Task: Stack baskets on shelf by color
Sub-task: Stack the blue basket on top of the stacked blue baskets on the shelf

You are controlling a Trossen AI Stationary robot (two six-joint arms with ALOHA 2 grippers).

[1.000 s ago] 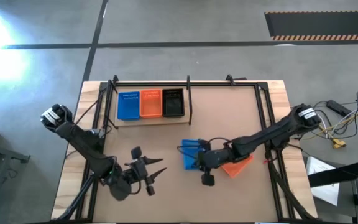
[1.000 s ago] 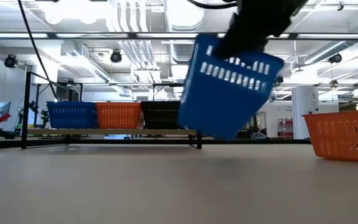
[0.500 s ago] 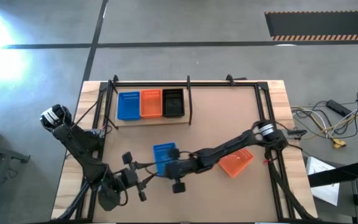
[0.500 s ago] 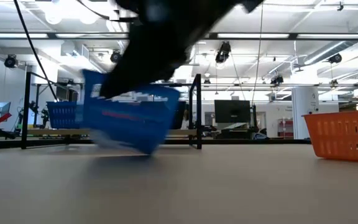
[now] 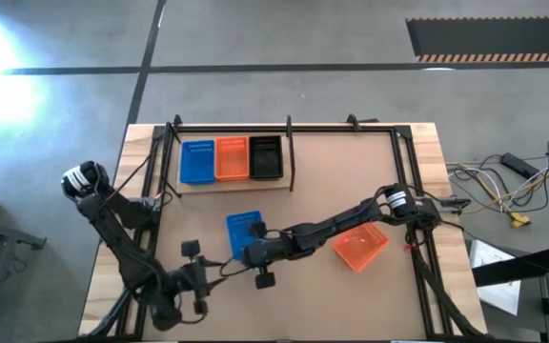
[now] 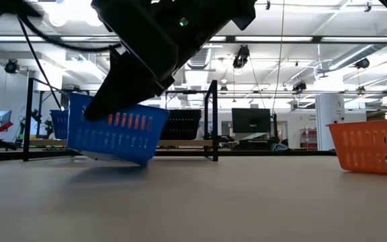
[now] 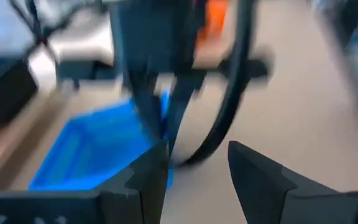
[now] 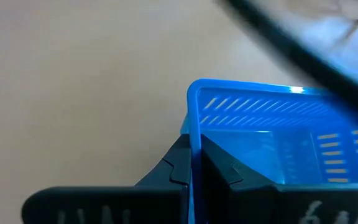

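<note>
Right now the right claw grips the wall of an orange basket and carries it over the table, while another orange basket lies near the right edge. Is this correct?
Not quite. The basket in the right claw is blue, not orange. The right wrist view shows the claw shut on the blue basket wall. The rest holds: an orange basket lies near the table's right edge.

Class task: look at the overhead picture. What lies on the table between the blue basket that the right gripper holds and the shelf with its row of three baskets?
Nothing: in the high view, only bare tabletop separates the held blue basket from the shelf.
</note>
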